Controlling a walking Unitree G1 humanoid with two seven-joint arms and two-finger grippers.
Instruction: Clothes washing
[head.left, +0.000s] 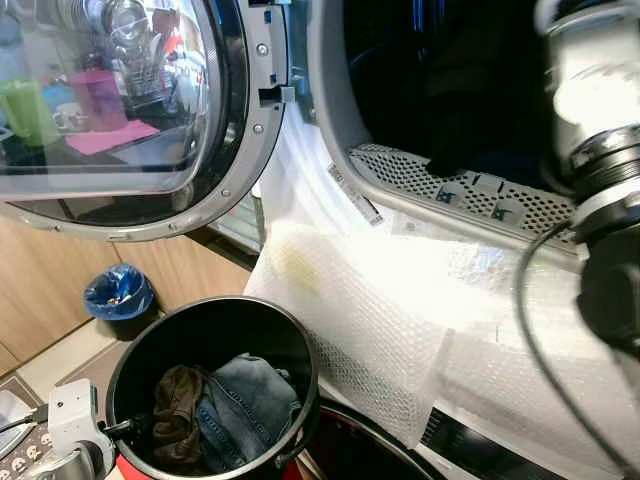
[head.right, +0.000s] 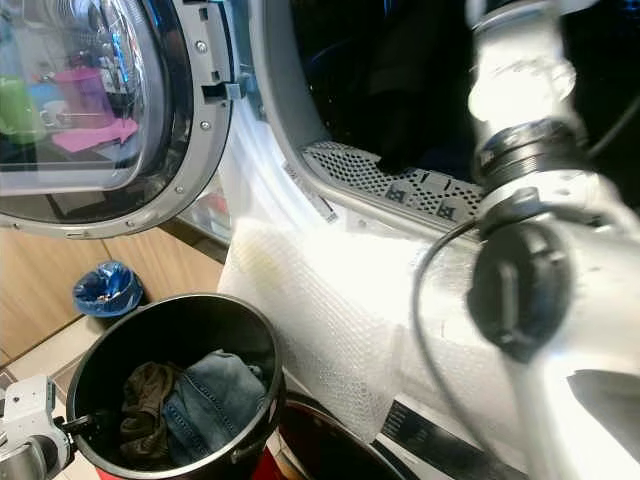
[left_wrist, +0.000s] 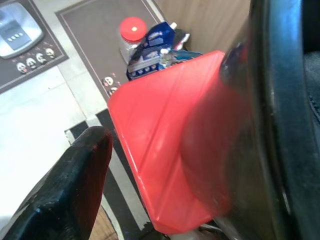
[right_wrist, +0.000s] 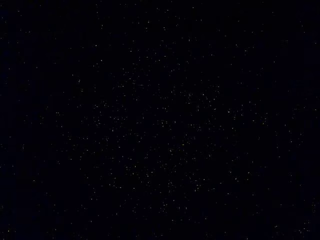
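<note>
Black bucket (head.left: 290, 345) rim just beside washer opening (head.left: 420, 175).

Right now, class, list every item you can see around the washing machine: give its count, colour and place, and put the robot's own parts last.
Washing machine door: one, grey-rimmed glass, swung open at upper left.
Drum opening: one, dark, behind the door; something dark inside.
Bubble wrap: one sheet, white, draped below the opening.
Bucket: one, black, on a red stand below the door.
Jeans: one, blue, inside the bucket.
Brown garment: one, beside the jeans in the bucket.
Small bin: one, blue liner, by the wooden cabinet.
Red-lidded jar: one, on the floor mat.
Right arm: one, silver, reaching into the drum.
Left arm: one, silver, beside the bucket.
</note>
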